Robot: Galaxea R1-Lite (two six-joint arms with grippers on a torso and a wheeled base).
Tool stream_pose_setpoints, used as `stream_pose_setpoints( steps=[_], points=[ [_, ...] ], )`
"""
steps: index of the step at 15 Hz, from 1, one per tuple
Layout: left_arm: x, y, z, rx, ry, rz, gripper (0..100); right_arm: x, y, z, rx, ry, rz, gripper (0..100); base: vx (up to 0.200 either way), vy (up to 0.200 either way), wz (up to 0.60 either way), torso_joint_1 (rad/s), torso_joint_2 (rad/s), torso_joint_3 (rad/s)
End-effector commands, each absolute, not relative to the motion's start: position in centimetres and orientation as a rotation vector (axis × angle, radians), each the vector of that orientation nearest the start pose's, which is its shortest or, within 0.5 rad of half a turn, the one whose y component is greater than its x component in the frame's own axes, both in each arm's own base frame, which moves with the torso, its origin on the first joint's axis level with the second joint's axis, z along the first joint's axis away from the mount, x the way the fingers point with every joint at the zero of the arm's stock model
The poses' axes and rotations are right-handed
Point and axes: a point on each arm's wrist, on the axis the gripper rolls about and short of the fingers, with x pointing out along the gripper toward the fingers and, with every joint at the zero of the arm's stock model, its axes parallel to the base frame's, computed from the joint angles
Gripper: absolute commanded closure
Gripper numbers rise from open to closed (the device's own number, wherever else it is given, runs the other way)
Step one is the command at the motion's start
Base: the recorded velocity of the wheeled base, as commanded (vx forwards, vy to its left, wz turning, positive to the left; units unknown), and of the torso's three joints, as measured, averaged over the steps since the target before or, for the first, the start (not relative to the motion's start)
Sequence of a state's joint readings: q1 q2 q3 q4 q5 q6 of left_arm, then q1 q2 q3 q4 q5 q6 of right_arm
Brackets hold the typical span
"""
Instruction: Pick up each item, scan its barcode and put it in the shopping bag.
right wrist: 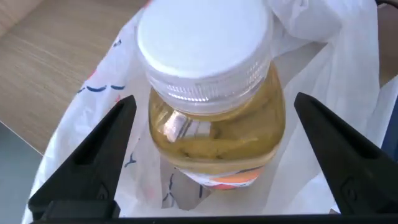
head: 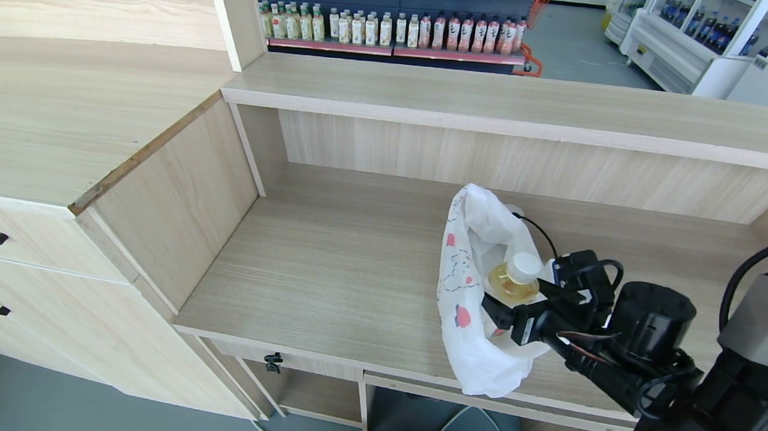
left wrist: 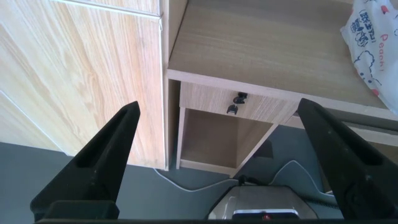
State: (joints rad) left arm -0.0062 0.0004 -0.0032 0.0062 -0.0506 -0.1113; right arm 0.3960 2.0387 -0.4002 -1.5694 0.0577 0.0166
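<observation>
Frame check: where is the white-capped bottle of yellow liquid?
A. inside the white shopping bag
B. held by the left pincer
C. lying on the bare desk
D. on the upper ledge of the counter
A: the bottle stands in the open mouth of the shopping bag, with white plastic showing around it.

Light wood counter (head: 340, 273); drawers (head: 21, 256) left; drink shelves (head: 395, 29) behind; grey floor (head: 571, 47).
</observation>
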Motion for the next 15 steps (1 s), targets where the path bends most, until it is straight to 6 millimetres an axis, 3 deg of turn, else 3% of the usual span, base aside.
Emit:
stream_pose_setpoints(
  steps=[1, 4, 6, 9, 11, 15],
  points=[
    [-2.3, -0.1, 7.6, -0.112, 0.006, -0.057, 0, 25.9, 11.0, 11.0, 0.019, -0.008, 0.466, 0, 0.0, 0.0, 0.0, 0.0, 0.0, 0.0],
    [-2.3, -0.1, 7.6, -0.112, 0.006, -0.057, 0, 23.4, 9.7, 12.6, 0.036, -0.041, 0.445, 0, 0.0, 0.0, 0.0, 0.0, 0.0, 0.0],
    [-2.3, -0.1, 7.6, -0.112, 0.006, -0.057, 0, 22.1, 7.2, 12.9, 0.024, -0.038, 0.339, 0, 0.0, 0.0, 0.0, 0.0, 0.0, 0.0],
    [-2.3, -0.1, 7.6, -0.112, 0.006, -0.057, 0, 22.2, 2.8, 12.6, -0.071, -0.024, 0.15, 0, 0.0, 0.0, 0.0, 0.0, 0.0, 0.0],
    [-2.3, -0.1, 7.6, -0.112, 0.006, -0.057, 0, 21.1, 1.5, 12.2, -0.072, 0.006, 0.091, 0, 0.0, 0.0, 0.0, 0.0, 0.0, 0.0],
    [-2.3, -0.1, 7.5, -0.112, 0.01, -0.061, 0, 19.0, 1.2, 11.9, -0.071, 0.029, 0.084, 0, 0.0, 0.0, 0.0, 0.0, 0.0, 0.0]
  ],
)
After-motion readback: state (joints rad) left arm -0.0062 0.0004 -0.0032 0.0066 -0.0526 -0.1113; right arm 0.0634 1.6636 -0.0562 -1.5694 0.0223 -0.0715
